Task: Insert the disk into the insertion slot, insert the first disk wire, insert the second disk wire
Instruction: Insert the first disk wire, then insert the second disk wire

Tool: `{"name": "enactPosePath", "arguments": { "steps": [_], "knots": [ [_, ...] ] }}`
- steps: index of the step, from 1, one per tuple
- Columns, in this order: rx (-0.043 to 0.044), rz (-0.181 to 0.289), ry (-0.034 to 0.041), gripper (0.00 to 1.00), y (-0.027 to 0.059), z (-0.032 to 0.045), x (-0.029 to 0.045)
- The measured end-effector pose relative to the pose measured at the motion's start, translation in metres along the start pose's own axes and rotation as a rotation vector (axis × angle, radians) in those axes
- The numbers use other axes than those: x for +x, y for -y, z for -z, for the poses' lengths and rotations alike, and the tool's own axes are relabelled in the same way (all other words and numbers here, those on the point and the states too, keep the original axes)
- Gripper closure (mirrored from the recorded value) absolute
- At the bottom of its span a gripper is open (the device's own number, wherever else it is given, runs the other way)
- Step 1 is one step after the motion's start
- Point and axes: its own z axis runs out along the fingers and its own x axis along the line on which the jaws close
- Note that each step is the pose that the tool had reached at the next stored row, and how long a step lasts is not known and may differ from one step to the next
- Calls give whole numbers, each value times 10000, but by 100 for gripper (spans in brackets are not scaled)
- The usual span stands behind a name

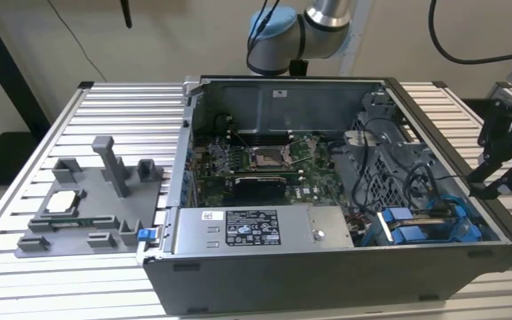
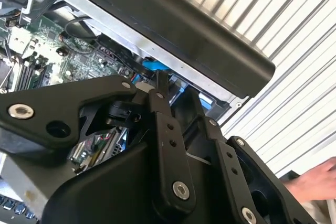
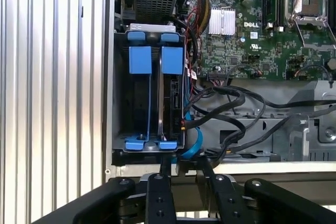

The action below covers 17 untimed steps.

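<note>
The insertion slot (image 3: 119, 103), a grey drive cage with blue plastic at its mouth, sits in the open computer case's corner (image 1: 425, 227). Two blue carriers stand side by side in it. In one of them, the disk (image 3: 173, 95) shows its grey end and black connector. A blue wire (image 3: 195, 136) and black wires (image 3: 231, 103) lie loose beside the cage, plugged into nothing that I can see. My gripper (image 3: 184, 169) hovers just outside the case wall facing the cage, fingers a little apart and holding nothing. It shows at the exterior view's right (image 1: 492, 183).
The case holds a motherboard (image 1: 256, 160) and a labelled power supply (image 1: 256, 228). A grey fixture (image 1: 87, 200) stands on the ribbed table at the exterior view's left. A person's hand (image 2: 315, 182) is at the table's edge, well away from my gripper.
</note>
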Motion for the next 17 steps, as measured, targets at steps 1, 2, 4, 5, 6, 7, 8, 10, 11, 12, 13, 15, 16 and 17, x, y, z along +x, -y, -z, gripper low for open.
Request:
{"name": "enactPosePath", "arguments": {
  "steps": [1, 2, 4, 5, 6, 7, 8, 10, 11, 12, 13, 15, 16, 17],
  "knots": [
    [1, -7, 34, 0, 0, -2, 1],
    [1, -16, 65, 100, 0, -3, 3],
    [4, -43, 100, 100, 1, -9, 18],
    [6, -60, 108, 100, 2, -12, 28],
    [9, -81, 113, 100, 2, -15, 40],
    [12, -102, 118, 100, 3, -19, 48],
    [14, -125, 127, 100, 3, -23, 53],
    [19, -168, 154, 100, 3, -26, 59],
    [21, -186, 162, 100, 3, -26, 63],
    [22, -196, 163, 100, 3, -26, 68],
    [24, -206, 165, 100, 3, -25, 74],
    [26, -224, 166, 100, 3, -24, 88],
    [27, -230, 166, 100, 3, -23, 94],
    [27, -236, 166, 100, 3, -22, 98]
  ]
}}
